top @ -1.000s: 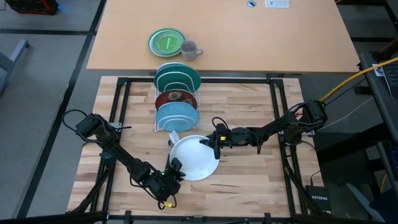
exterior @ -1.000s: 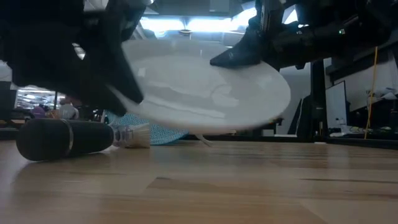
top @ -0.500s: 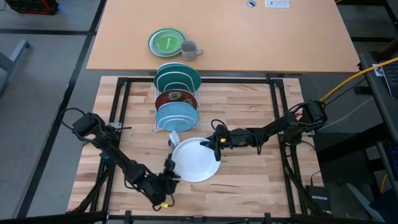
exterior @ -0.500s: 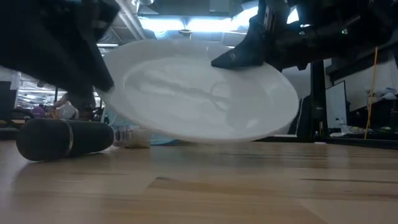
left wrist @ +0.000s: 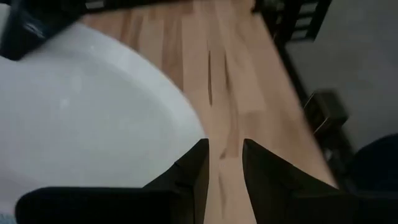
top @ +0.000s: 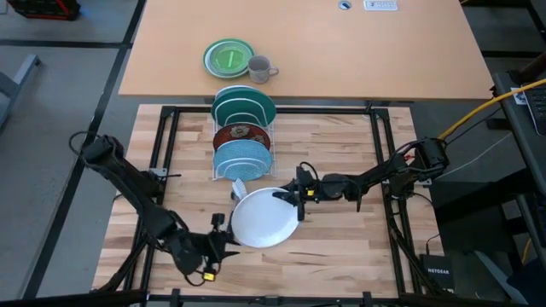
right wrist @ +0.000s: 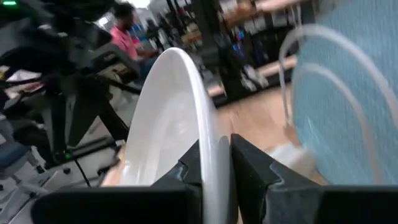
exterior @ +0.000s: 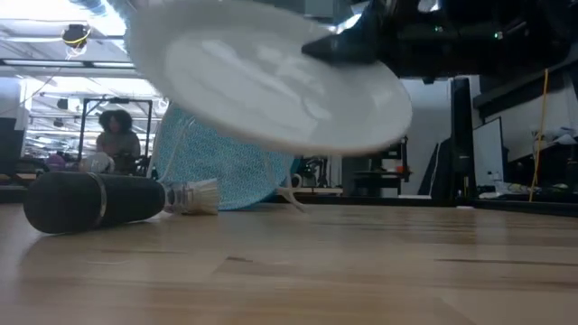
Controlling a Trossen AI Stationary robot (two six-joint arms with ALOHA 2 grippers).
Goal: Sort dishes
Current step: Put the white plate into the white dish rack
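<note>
High view: the right gripper (top: 294,201) was clenched on the white plate's (top: 263,219) rim, holding it lifted over the middle of the table, just before the rack (top: 243,145). The left gripper (top: 223,240), slightly parted, held nothing beside it.

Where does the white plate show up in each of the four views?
High view: white plate just below the rack, in the right claw.
Low view: white plate tilted, off the table, upper middle.
Left wrist view: white plate fills the left half, beside the left claw.
Right wrist view: white plate edge-on, rim between the fingers.
Shared landmark: light blue speckled plate, behind it.
</note>
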